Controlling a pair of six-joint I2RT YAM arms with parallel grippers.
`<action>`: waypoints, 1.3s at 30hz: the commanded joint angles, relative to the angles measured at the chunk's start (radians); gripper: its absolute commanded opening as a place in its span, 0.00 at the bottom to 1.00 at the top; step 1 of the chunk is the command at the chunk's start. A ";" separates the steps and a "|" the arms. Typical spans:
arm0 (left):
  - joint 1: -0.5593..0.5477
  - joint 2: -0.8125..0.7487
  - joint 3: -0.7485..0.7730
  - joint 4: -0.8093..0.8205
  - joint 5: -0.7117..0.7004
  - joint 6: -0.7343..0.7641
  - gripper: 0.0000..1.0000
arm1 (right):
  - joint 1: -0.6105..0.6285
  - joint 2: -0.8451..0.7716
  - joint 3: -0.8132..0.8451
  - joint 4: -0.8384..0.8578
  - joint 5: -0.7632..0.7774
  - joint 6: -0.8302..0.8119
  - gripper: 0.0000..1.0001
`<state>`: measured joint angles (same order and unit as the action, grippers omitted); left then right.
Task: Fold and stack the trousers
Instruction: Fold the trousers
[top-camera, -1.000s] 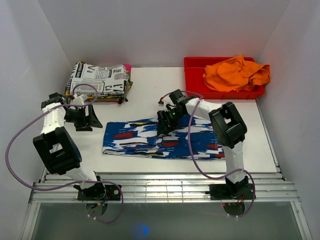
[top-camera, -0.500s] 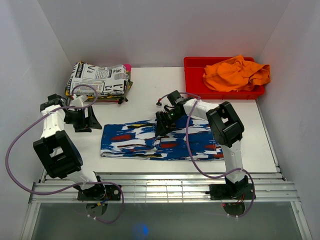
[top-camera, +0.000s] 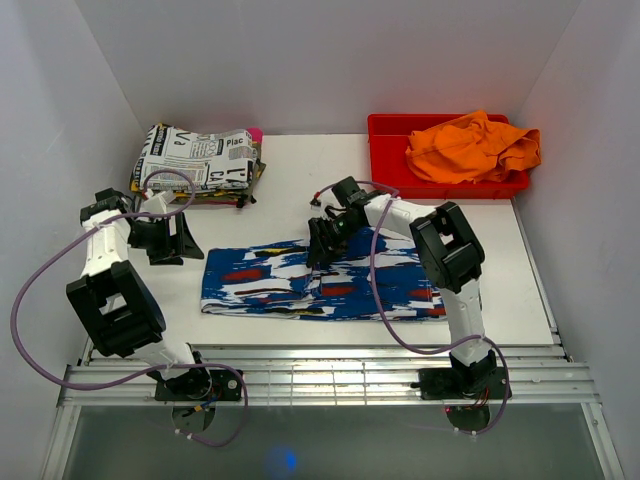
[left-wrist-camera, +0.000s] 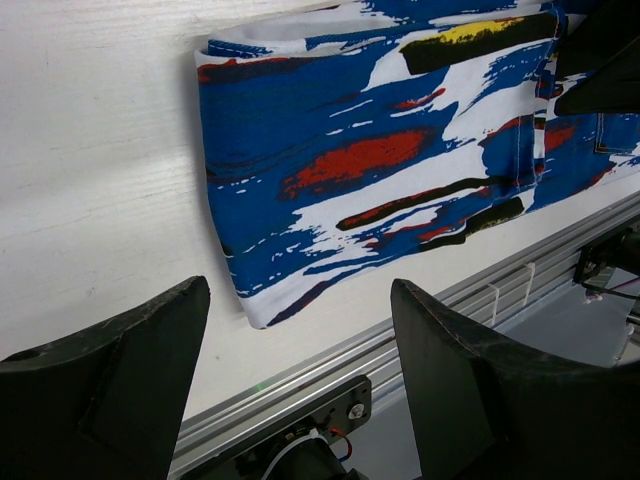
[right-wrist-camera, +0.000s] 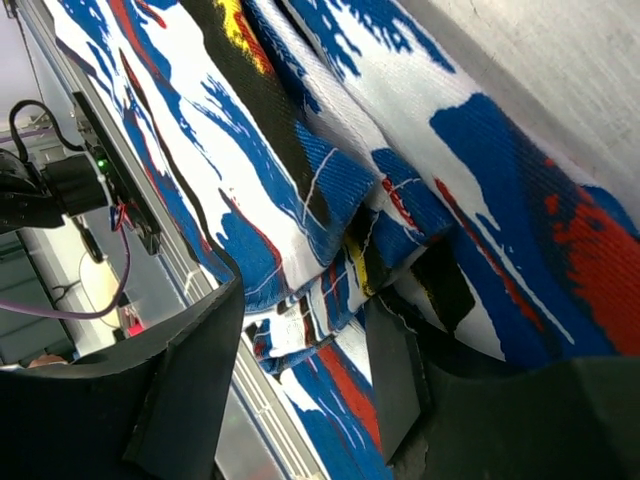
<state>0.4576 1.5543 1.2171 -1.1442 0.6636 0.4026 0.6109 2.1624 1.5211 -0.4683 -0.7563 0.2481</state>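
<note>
Two grippers: right gripper at frame centre, jaws closing on a bunched fold of the trousers; left gripper at left, jaws wide, holding nothing.

Left fingers spread wide, right arm stretched inward, right fingers half open and closing.

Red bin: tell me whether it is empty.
No, an orange cloth lies heaped in the red bin.
</note>
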 joint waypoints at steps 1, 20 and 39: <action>0.009 -0.014 0.009 0.004 0.014 0.012 0.84 | 0.006 0.023 0.040 0.029 -0.026 0.019 0.57; 0.012 -0.014 -0.001 0.012 0.008 0.021 0.84 | -0.011 -0.099 -0.082 0.065 -0.117 0.030 0.08; -0.037 0.049 0.010 -0.187 0.366 0.257 0.58 | -0.057 -0.052 -0.153 0.042 -0.025 -0.089 0.08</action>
<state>0.4500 1.5745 1.2171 -1.2770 0.9062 0.5816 0.5625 2.0853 1.3270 -0.4042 -0.8074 0.2047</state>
